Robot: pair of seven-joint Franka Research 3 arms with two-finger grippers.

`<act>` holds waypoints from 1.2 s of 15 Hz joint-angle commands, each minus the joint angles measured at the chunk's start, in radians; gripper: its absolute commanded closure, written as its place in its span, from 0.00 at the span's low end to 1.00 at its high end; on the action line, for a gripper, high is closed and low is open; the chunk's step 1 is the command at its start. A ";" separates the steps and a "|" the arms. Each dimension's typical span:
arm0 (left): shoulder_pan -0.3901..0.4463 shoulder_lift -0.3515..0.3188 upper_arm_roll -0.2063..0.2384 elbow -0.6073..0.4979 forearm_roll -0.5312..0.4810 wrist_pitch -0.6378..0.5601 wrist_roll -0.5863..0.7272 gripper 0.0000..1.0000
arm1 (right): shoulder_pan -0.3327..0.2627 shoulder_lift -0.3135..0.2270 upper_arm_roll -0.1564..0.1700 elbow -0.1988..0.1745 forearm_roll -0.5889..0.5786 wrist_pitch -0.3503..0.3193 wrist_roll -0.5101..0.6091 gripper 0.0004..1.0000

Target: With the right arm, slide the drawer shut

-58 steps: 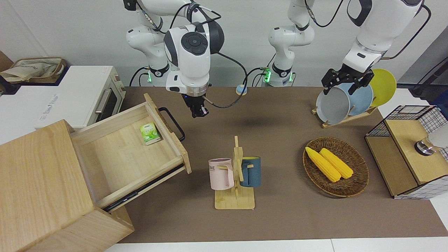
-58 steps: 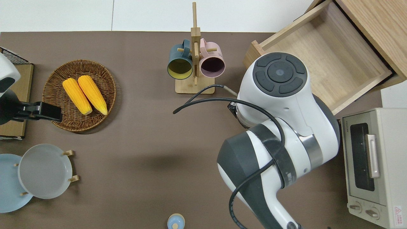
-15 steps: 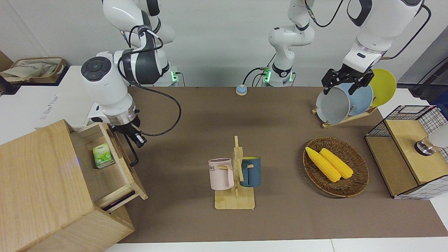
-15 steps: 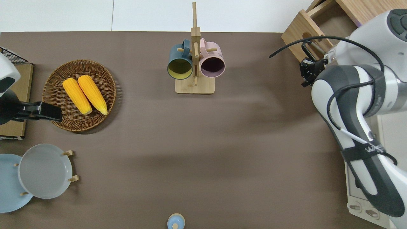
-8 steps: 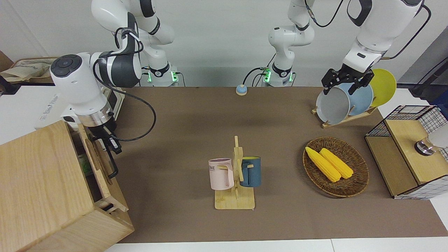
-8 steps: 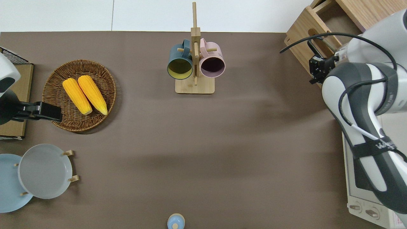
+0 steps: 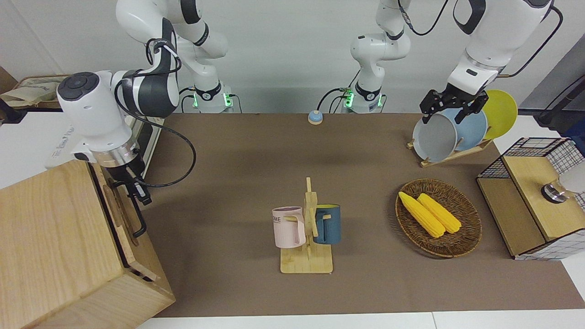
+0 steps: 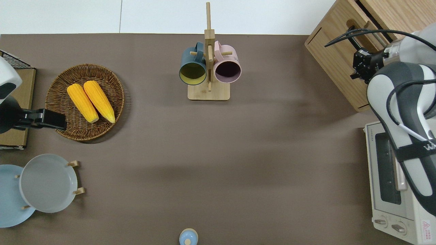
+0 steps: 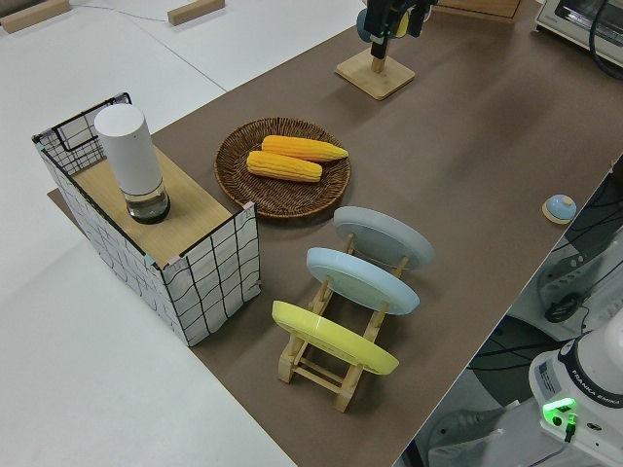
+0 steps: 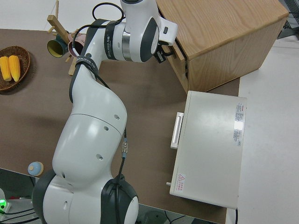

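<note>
Front view: the drawer (image 7: 119, 214) sits pushed into the light-wood cabinet (image 7: 50, 246) at the right arm's end of the table, its pale front panel nearly flush with the cabinet face and only a thin dark seam showing along its top edge. A black loop handle (image 7: 137, 214) stands out from the panel, and the right gripper (image 7: 139, 192) is at the end of that handle nearer the robots; I cannot tell whether its fingers are spread or closed. The pink mug (image 7: 289, 227) on the wooden mug stand (image 7: 307, 260) carries dark lettering, of which only "ME" can be read. The left arm is parked, its gripper (image 7: 450, 104) spread wide. Overhead view: the drawer (image 8: 337, 56) front shows as a plain wooden panel with a thin slot in it, the right gripper (image 8: 361, 64) just over the panel beside the handle (image 8: 354, 35). The toaster oven (image 8: 395, 190), nearer the robots than the cabinet, has a red warning sticker (image 8: 425, 226) too small to read. Left side view: the drawer is out of sight; corn (image 9: 292, 158) lies in a wicker basket (image 9: 234, 156). Right side view: the right gripper (image 10: 161, 53) touches the drawer (image 10: 180, 58) front, and the toaster oven (image 10: 210, 149) shows small labels that cannot be read.
</note>
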 commanded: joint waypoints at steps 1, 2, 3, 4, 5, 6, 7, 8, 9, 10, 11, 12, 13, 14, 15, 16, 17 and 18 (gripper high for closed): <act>0.005 0.011 -0.007 0.024 0.017 -0.020 0.010 0.01 | -0.022 0.027 0.011 0.034 0.024 0.018 -0.008 1.00; 0.005 0.011 -0.007 0.026 0.017 -0.020 0.010 0.01 | -0.027 0.028 0.011 0.039 0.024 0.018 -0.010 1.00; 0.005 0.011 -0.007 0.026 0.017 -0.020 0.010 0.01 | -0.037 0.028 0.017 0.042 0.022 0.018 -0.013 1.00; 0.005 0.011 -0.007 0.026 0.017 -0.020 0.010 0.01 | -0.048 0.028 0.019 0.043 0.022 0.018 -0.014 1.00; 0.005 0.011 -0.007 0.026 0.017 -0.020 0.010 0.01 | -0.050 0.028 0.019 0.043 0.022 0.018 -0.017 1.00; 0.005 0.011 -0.007 0.026 0.017 -0.020 0.010 0.01 | -0.051 0.028 0.020 0.043 0.022 0.018 -0.020 1.00; 0.005 0.011 -0.007 0.024 0.017 -0.020 0.010 0.01 | -0.050 0.028 0.019 0.043 0.022 0.018 -0.020 1.00; 0.005 0.011 -0.007 0.024 0.017 -0.020 0.010 0.01 | -0.050 0.028 0.019 0.043 0.022 0.018 -0.022 1.00; 0.005 0.011 -0.007 0.026 0.017 -0.020 0.010 0.01 | -0.050 0.028 0.020 0.043 0.022 0.017 -0.022 1.00; 0.005 0.011 -0.007 0.024 0.017 -0.020 0.010 0.01 | -0.047 0.028 0.020 0.043 0.022 0.014 -0.022 1.00; 0.005 0.011 -0.007 0.026 0.017 -0.020 0.008 0.01 | -0.044 0.028 0.020 0.043 0.021 0.011 -0.024 1.00; 0.005 0.011 -0.007 0.024 0.017 -0.020 0.010 0.01 | -0.038 0.027 0.020 0.043 0.021 0.005 -0.025 1.00; 0.005 0.011 -0.007 0.024 0.017 -0.020 0.008 0.01 | -0.028 0.025 0.020 0.043 0.019 0.000 -0.025 1.00; 0.005 0.011 -0.007 0.024 0.017 -0.020 0.010 0.01 | -0.021 0.024 0.022 0.042 0.024 -0.006 -0.025 1.00; 0.005 0.011 -0.007 0.026 0.017 -0.020 0.010 0.01 | -0.012 0.024 0.020 0.042 0.022 -0.021 -0.031 1.00; 0.005 0.011 -0.007 0.024 0.017 -0.020 0.010 0.01 | 0.002 0.022 0.022 0.042 0.019 -0.040 -0.052 1.00; 0.005 0.011 -0.007 0.024 0.017 -0.020 0.010 0.01 | 0.019 0.021 0.020 0.042 0.010 -0.067 -0.082 1.00; 0.005 0.011 -0.007 0.024 0.017 -0.020 0.010 0.01 | 0.030 0.017 0.020 0.042 -0.001 -0.098 -0.105 1.00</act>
